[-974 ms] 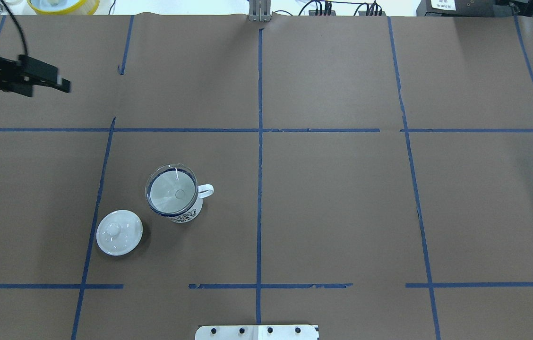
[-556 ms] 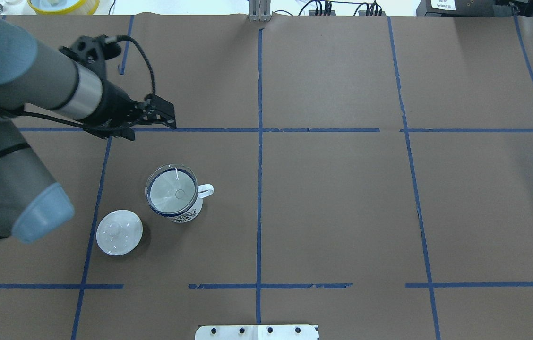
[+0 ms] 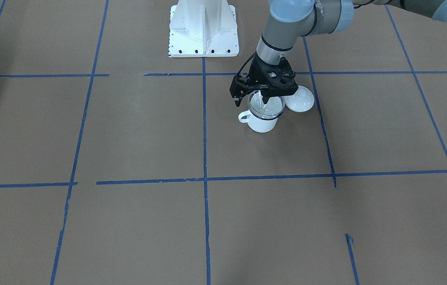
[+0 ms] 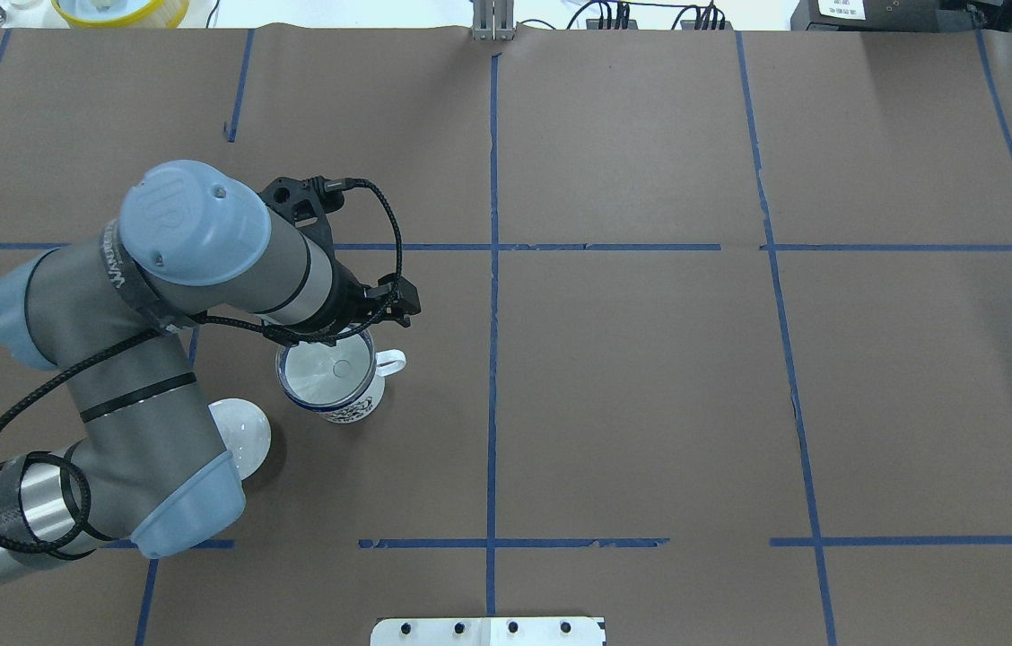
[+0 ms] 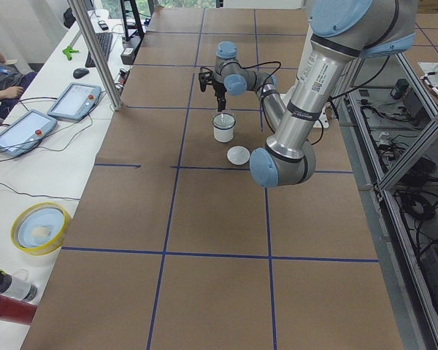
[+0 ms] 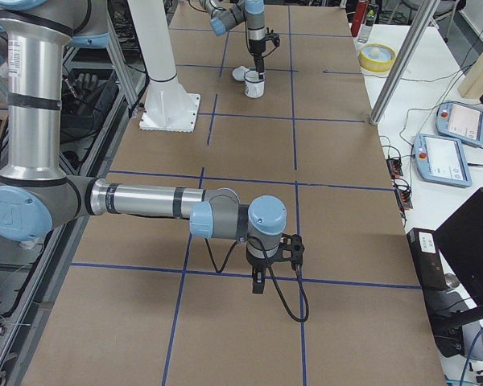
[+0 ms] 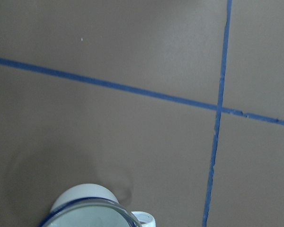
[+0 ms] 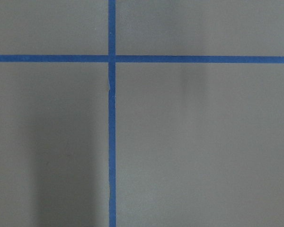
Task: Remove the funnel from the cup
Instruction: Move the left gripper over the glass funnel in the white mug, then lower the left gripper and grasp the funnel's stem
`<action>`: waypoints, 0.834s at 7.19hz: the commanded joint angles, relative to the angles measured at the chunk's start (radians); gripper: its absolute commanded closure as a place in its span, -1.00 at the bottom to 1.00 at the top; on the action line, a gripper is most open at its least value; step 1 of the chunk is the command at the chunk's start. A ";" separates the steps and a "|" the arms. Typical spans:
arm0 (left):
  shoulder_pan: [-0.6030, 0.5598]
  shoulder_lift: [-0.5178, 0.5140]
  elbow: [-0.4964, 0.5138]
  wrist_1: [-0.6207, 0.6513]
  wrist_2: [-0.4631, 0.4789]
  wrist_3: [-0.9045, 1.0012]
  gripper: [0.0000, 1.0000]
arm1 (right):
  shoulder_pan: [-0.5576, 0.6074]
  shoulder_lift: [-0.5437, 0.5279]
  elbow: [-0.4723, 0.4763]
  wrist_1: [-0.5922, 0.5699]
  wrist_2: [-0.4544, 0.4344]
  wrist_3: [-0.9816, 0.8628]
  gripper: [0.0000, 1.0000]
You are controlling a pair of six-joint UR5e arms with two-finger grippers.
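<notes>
The cup (image 3: 263, 123) is a white enamel mug with a blue rim, standing upright left of the table's middle, also in the overhead view (image 4: 355, 408). The clear funnel (image 3: 273, 107) sits in its mouth, also in the overhead view (image 4: 327, 377), and shows at the bottom edge of the left wrist view (image 7: 85, 221). My left gripper (image 3: 265, 99) points down just above the funnel's mouth. Its fingers are wide apart and hold nothing. My right gripper (image 6: 258, 285) hangs low over bare paper far from the cup. It is open.
A white domed lid (image 3: 300, 101) with a knob lies beside the cup, partly under my left arm in the overhead view (image 4: 246, 431). The robot's white base (image 3: 203, 27) stands at the near edge. A yellow bowl (image 5: 40, 227) sits off the brown paper.
My left arm has swung in from the far left of the table and now holds its gripper over the cup. Cup, funnel and lid have not moved.
</notes>
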 commanded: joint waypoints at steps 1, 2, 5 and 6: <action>0.005 0.004 0.012 0.000 0.004 0.007 -0.46 | 0.000 0.000 0.000 0.000 0.000 0.000 -1.00; 0.005 0.002 0.017 0.000 0.004 0.007 -0.44 | 0.000 0.000 0.000 0.000 0.000 0.000 -1.00; 0.007 -0.001 0.018 0.002 0.004 0.009 0.99 | 0.000 0.000 -0.001 0.000 0.000 0.000 -1.00; 0.007 0.001 0.014 0.003 0.004 0.009 1.00 | 0.000 0.000 0.000 0.000 0.000 0.000 -1.00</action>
